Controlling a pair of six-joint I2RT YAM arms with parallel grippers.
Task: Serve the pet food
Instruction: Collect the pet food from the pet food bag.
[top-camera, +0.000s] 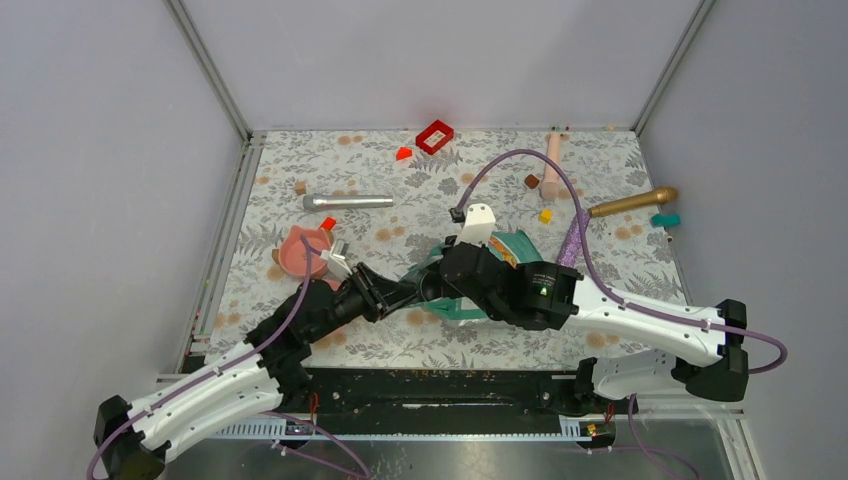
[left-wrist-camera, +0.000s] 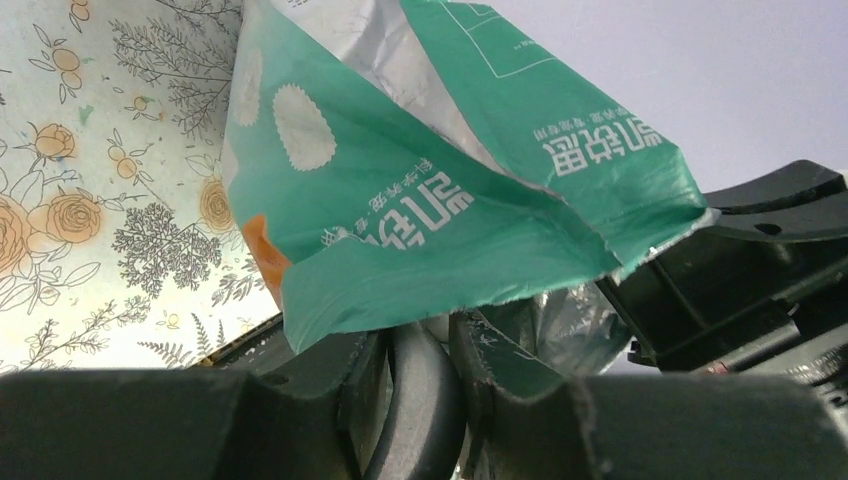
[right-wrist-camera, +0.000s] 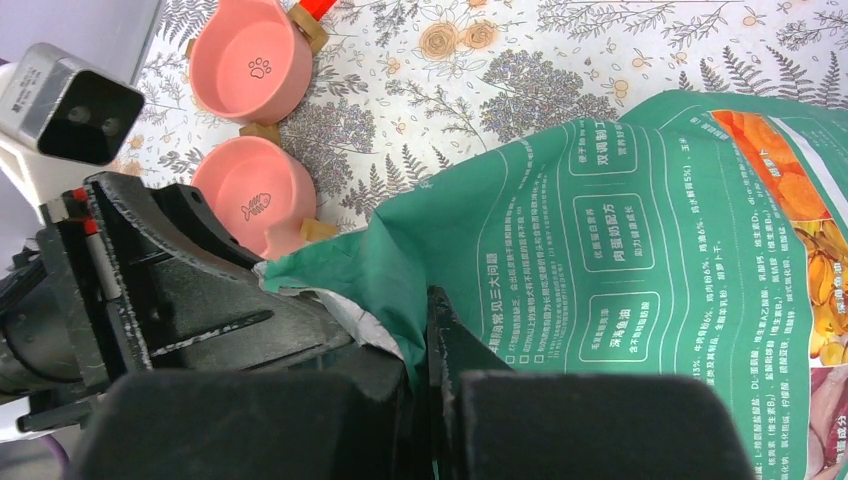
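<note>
now holding open: left hand (left-wrist-camera: 425, 335), narrowly parted, holds the scoop's handle, and right hand (right-wrist-camera: 415, 350), fully closed, pinches the mouth of the pet food pouch (right-wrist-camera: 600, 250); next probably needs food scooping out.

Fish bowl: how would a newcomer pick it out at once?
On the floral table, left of the green pouch, two pink bowls sit side by side. The fish bowl is the one nearer the pouch. A fish outline marks its floor, where its neighbour has a paw print.
</note>
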